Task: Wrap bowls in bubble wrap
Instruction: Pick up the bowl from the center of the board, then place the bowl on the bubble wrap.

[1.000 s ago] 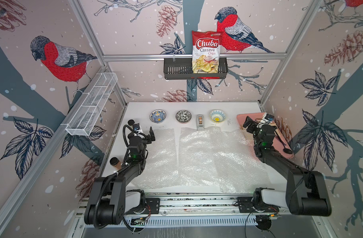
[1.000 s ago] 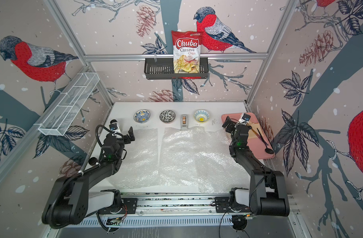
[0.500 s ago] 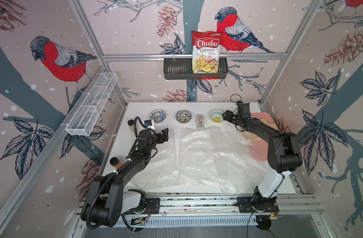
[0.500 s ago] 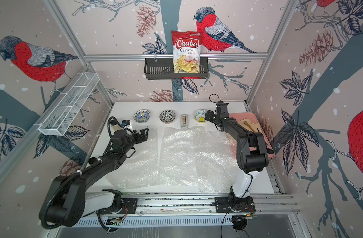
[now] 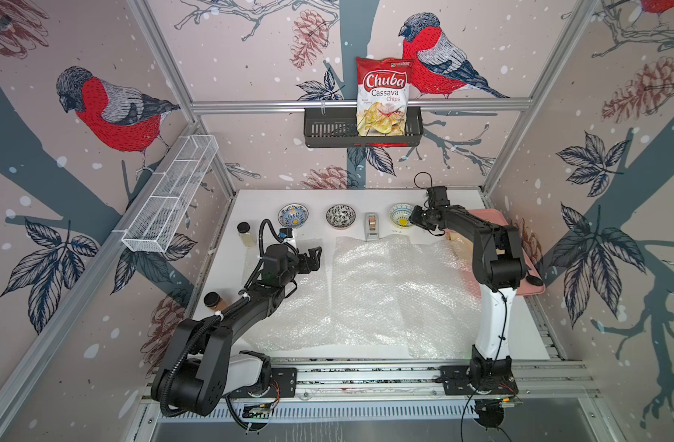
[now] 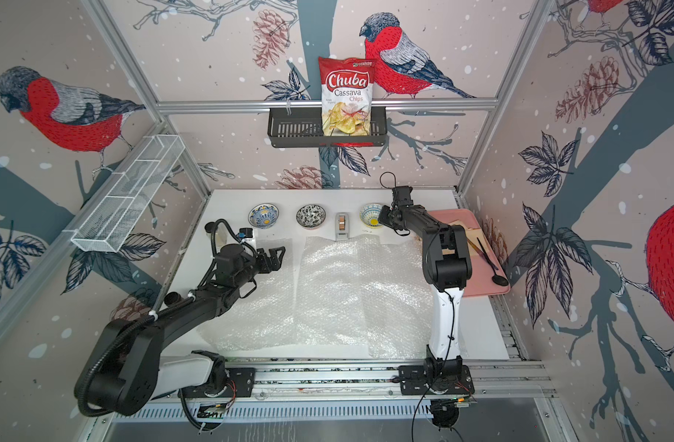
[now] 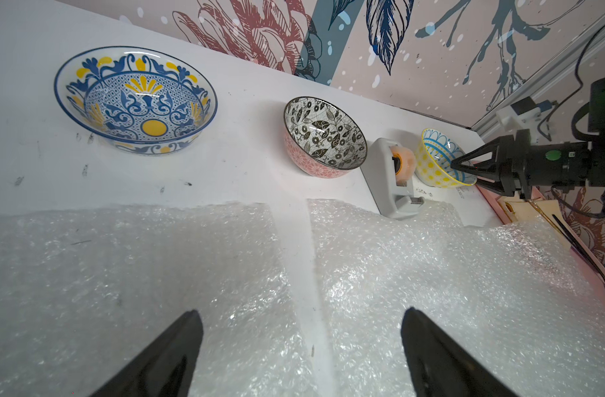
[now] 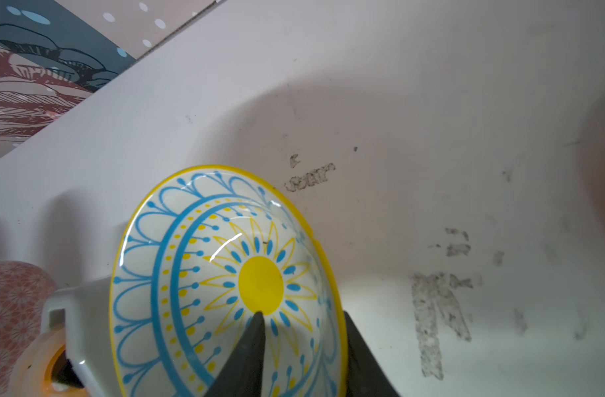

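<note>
At the back, by the tape dispenser (image 5: 371,225): pale teal bowl (image 8: 191,275), not yet on the bubble wrap (image 5: 385,291).
Right gripper (image 8: 301,314): one finger inside the bowl, one outside its wall. Whether it's biting, I can't tell.
Left gripper (image 7: 301,312): jaws wide apart, empty, over the wrap.
Do it well: pinch the wall squarely, lift straight, land mid-sheet.

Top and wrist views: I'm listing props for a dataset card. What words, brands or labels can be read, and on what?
"Chuba": chip bag in the black wall basket.
"Cassava Chips": same bag, under the brand.
Bag's small print: too small to read.
Dark marks on the table beside the teal bowl: smudged, unreadable.
</note>
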Robot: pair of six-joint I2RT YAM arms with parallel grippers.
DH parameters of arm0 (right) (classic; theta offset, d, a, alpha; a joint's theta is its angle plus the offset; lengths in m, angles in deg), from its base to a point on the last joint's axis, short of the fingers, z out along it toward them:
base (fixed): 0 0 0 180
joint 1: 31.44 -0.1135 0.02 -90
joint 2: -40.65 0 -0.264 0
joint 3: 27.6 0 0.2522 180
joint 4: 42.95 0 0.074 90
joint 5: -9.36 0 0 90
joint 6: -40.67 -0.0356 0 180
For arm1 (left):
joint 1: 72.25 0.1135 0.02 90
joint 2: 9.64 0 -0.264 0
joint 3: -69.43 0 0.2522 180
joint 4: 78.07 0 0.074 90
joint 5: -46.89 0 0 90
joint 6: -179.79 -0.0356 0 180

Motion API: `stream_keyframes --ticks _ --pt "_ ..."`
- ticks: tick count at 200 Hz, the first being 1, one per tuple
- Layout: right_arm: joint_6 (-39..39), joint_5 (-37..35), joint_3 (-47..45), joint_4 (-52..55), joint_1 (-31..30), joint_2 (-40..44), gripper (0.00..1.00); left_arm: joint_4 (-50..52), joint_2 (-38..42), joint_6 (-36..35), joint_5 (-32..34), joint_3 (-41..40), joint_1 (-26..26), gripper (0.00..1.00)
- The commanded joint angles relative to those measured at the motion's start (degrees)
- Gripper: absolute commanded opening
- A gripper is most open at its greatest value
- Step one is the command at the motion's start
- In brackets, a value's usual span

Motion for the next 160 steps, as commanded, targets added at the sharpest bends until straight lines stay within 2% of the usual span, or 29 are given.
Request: stream_keyframes --ticks 1,8,46,110,135,160 --pt "0.38 0.75 1.07 1.63 -0.16 -0.98 0.23 -0.83 0.07 -0.09 -1.04 0.11 -0.06 0.94" --pt "0.4 0.73 1.11 1.63 -0.16 -1.0 0.16 -0.93 -0.12 -0.01 -1.08 0.15 -0.02 0.94" --pt "1.16 0.38 0.89 1.97 -0.16 1.63 0.01 -0.82 -0.92 0.05 -1.34 0.52 -0.06 0.94" --pt "4.59 0.86 -4.15 5.06 -1.64 15.18 0.01 -0.9 -2.38 0.23 -1.61 0.99 -0.01 0.93" --pt "7.37 1.02 -8.24 10.79 -6.86 20.52 0.01 -0.79 -2.62 0.09 -1.6 1.17 -0.06 0.93" --pt "7.45 3.57 -16.24 11.5 -13.31 25.32 0.02 -0.9 -2.95 0.18 -1.59 1.2 -0.06 0.93"
